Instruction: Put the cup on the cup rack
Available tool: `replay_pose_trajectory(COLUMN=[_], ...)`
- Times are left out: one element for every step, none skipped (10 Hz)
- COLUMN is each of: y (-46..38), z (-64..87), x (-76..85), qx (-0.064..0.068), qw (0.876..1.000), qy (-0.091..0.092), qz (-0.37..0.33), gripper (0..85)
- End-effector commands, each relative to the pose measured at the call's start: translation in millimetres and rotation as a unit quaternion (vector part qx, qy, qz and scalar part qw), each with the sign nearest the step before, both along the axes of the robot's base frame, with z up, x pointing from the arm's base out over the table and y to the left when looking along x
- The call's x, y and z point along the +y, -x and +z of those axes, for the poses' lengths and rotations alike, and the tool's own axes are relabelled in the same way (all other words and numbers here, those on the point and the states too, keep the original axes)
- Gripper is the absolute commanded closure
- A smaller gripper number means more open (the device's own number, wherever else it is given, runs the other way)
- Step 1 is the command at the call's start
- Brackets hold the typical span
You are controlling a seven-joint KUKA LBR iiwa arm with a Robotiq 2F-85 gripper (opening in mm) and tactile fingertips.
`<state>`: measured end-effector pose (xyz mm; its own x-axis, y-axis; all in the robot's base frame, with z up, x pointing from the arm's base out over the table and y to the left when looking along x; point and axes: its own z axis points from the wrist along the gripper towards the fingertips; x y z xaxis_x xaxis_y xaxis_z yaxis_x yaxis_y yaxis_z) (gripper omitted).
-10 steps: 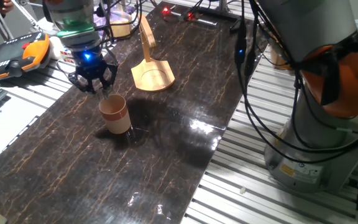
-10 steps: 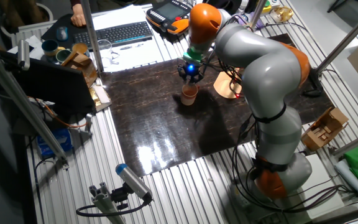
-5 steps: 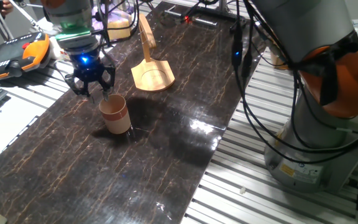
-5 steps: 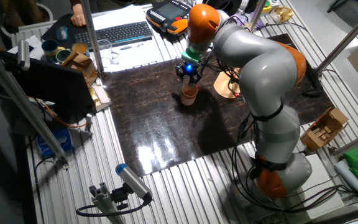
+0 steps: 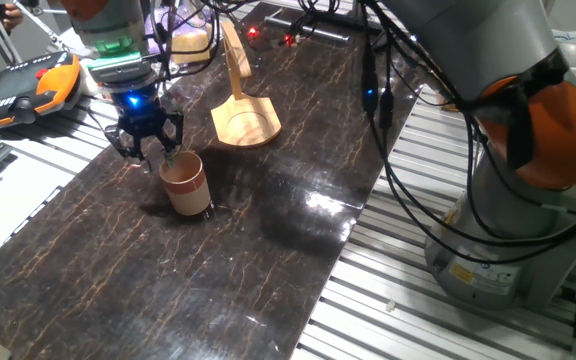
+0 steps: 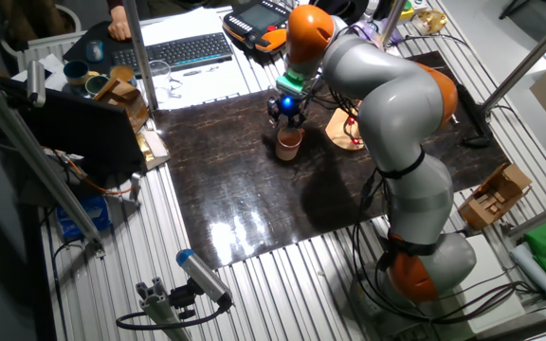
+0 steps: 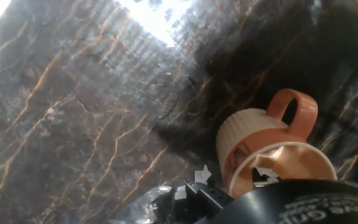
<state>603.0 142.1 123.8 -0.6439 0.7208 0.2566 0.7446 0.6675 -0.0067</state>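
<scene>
The cup (image 5: 185, 185) stands upright on the dark marble slab (image 5: 268, 260), reddish-brown with a paler rim. It also shows in the other fixed view (image 6: 289, 143). In the hand view the cup (image 7: 260, 149) sits at lower right and shows a loop handle. My gripper (image 5: 151, 158) hangs just above and left of the cup's rim, fingers apart, holding nothing; it also shows in the other fixed view (image 6: 285, 116). The cup rack (image 5: 245, 125), light wood with a round recess and an upright curved post, stands behind and right of the cup, and shows in the other fixed view (image 6: 347, 130).
An orange teach pendant (image 5: 28, 85) lies at the far left edge. A keyboard (image 6: 180, 49) and desk clutter sit beyond the slab. Black cables (image 5: 388, 100) hang over the slab's right side beside the robot base (image 5: 508, 240).
My gripper has shifted a little to the left over the cup's rim. The cup and the rack have not moved.
</scene>
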Motion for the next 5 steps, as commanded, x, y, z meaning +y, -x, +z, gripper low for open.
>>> replay_pose_trajectory(y=[1.2, 3.5, 5.0, 7.1, 9.6], z=[-0.7, -1.0, -0.9, -2.4, -6.5], x=[0.9, 3.1, 2.9, 1.5, 0.3], qx=[0.001, 0.000, 0.001, 0.000, -0.005], qw=[1.000, 1.000, 1.000, 1.000, 1.000], qy=[-0.001, 0.001, 0.001, -0.001, -0.004], qz=[-0.001, -0.003, -0.003, 0.003, 0.004], gripper=[45.0, 45.3, 45.3, 45.7, 46.0])
